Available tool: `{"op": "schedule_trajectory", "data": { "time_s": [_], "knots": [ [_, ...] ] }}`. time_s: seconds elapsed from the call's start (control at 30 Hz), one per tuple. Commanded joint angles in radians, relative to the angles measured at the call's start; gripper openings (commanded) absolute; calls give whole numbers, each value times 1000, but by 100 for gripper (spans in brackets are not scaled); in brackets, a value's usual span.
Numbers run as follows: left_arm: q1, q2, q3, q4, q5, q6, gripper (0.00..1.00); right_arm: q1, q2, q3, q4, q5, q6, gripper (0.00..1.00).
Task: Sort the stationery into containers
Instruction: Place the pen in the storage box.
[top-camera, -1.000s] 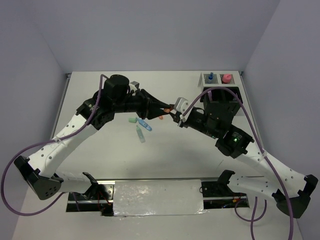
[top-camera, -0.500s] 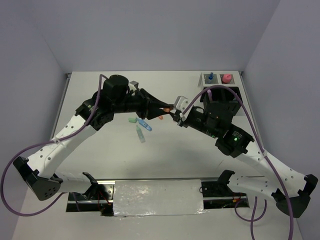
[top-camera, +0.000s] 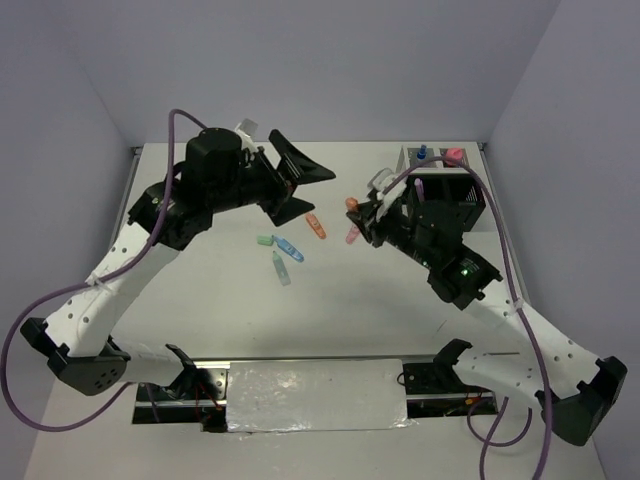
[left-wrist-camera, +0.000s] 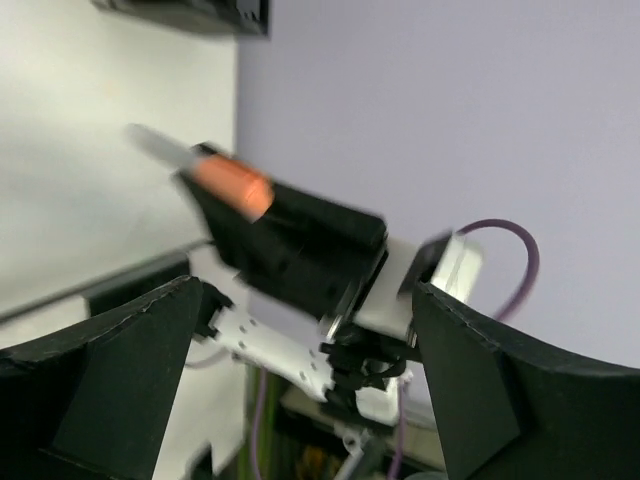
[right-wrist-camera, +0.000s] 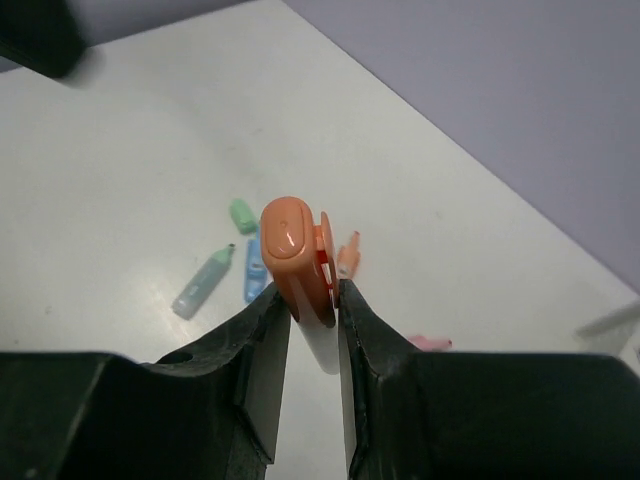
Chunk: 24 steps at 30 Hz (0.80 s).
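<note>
Looking upper right, we see the tray (top-camera: 406, 158) holding a blue bottle (top-camera: 421, 152) and pink item (top-camera: 454, 155). Our right jaws pinch an orange marker (right-wrist-camera: 300, 262); left jaws gape wide.

White desk (top-camera: 200, 300), pale lilac walls (top-camera: 320, 60) enclosing three sides, crinkled silvery sheet (top-camera: 315, 395) along the near desk edge

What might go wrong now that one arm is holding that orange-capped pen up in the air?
The right gripper pinches the orange-capped white marker only at its fingertips, so it might slip or swivel while being carried. The open left gripper sits close by, so the two arms could bump.
</note>
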Motion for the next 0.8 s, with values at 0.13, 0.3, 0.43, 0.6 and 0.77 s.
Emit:
{"op": "schedule_trajectory", "data": {
  "time_s": [0.13,0.3,0.43,0.6,0.77],
  "knots": [
    [75,-141,-41,-200,-295,247,99,-267,46,-17,35,224,211,0],
    [79,-301,-280,-78,-349,484,99,-514,210,64,31,314,334,0],
    [79,-407,-430,-56,-350,572,99,-569,316,138,77,364,346,0],
    [81,-485,-534,-5,-249,623,99,-629,445,205,137,372,362,0],
    [81,-539,-528,-7,-249,684,99,-672,509,205,188,335,386,0]
  ]
}}
